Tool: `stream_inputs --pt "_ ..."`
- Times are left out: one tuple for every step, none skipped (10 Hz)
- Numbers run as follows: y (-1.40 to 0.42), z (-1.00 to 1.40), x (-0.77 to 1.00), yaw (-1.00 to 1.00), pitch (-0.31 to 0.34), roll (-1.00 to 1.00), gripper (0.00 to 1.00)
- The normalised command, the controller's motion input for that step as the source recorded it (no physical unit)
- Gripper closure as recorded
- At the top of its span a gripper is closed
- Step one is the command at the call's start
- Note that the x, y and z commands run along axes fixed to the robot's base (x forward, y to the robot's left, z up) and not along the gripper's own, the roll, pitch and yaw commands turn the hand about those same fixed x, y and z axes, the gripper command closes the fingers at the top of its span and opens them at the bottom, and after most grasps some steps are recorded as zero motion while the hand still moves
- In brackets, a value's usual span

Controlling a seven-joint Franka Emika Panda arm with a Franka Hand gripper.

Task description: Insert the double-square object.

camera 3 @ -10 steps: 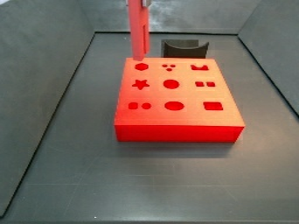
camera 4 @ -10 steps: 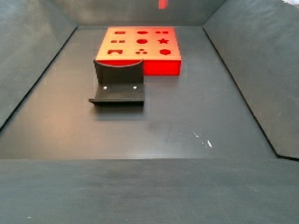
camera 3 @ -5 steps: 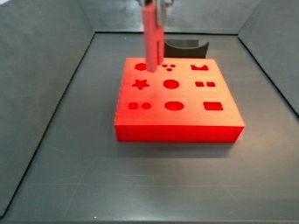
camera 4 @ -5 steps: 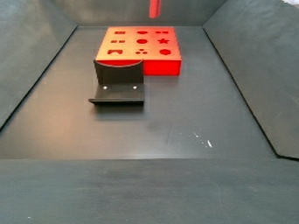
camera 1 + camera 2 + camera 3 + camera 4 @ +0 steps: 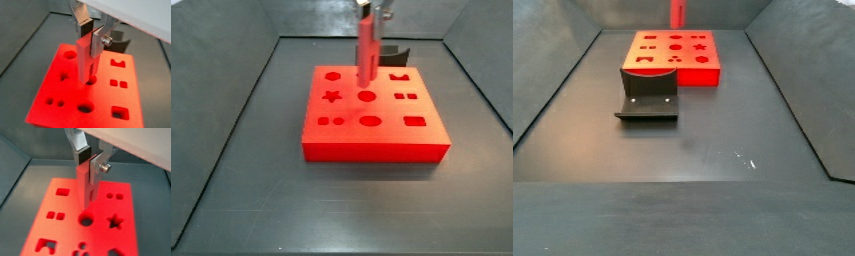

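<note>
Dark floor under red block (image 5: 372,120), tool (image 5: 91,36) above, clenched on upright double-square object (image 5: 85,62).

Probably a lab test cell — bare grey walled bin (image 5: 800,120), fixture (image 5: 648,95), pincer (image 5: 89,36) above.

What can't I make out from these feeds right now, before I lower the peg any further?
- Claw: cut off by the top edge in one side view, so only the other views show its grip on the red peg.
- Peg's lower tip: red against the red block in every view but one; its height above the block cannot be judged.
- Double-square hole: too small in the side views to check alignment.
- Fixture: mostly behind the block in a side view.
</note>
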Motion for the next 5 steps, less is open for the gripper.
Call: stream_inputs --pt "0.23 0.0 0.75 -0.53 0.0 -0.08 1.0" --pt "0.24 0.0 0.72 -0.55 0.0 -0.08 1.0" --pt "0.24 -0.07 0.68 -0.58 0.0 -0.06 1.0" --pt "0.26 -0.17 0.63 -0.61 0.0 -0.02 1.0" --pt "0.27 -0.3 0.54 -0.67 0.0 0.0 1.0"
